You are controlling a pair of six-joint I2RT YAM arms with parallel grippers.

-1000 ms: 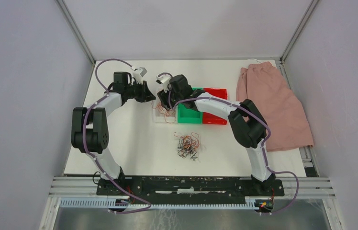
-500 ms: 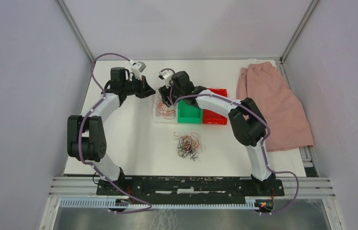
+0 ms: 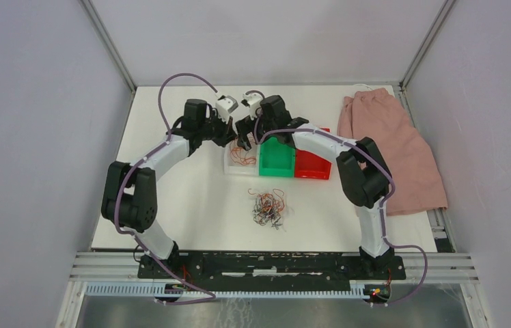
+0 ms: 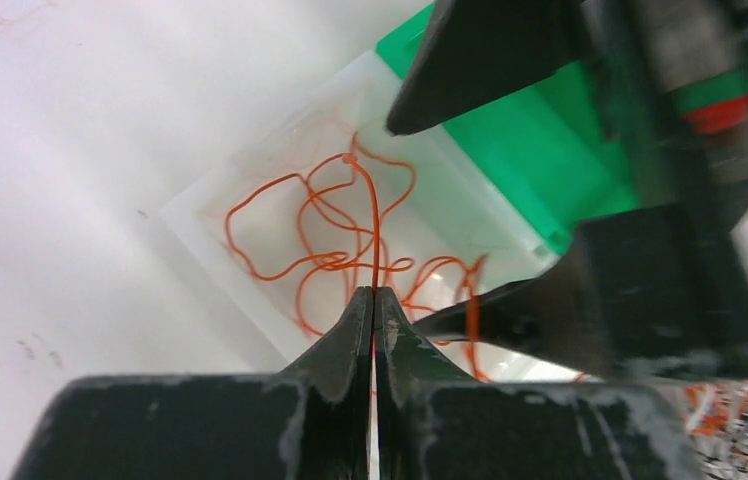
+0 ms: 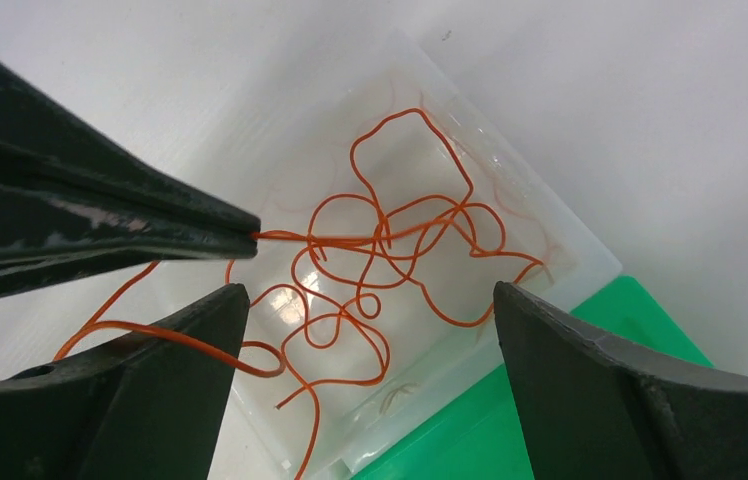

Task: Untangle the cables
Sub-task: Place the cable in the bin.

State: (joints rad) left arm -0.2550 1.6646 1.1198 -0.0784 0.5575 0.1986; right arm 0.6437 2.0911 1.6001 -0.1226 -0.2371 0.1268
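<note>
Both arms are bent in over the clear tray at the far part of the counter, and the two tools hang just above it, very near each other. The left tool is pinched tight on one orange wire, which runs straight from its tips down into the loose heap of orange strands lying in the tray. The right tool stands wide open just beside that pinch and holds nothing, with its fingers either side of the heap. The rest of the cables — a mixed clump of orange, black and white — lie on the counter on the near side of the tray, well apart from it and untouched. The trouble I would watch for is in the tray itself. The held wire crosses several of its neighbours, so a pull could drag the whole heap up over the tray's rim instead of freeing one strand. The grip is on a very thin strand right at the tips, so it may slip out. With the tools this close — almost touching above the tray — a careless move could knock them together or shove the tray against the green bin beside it.
</note>
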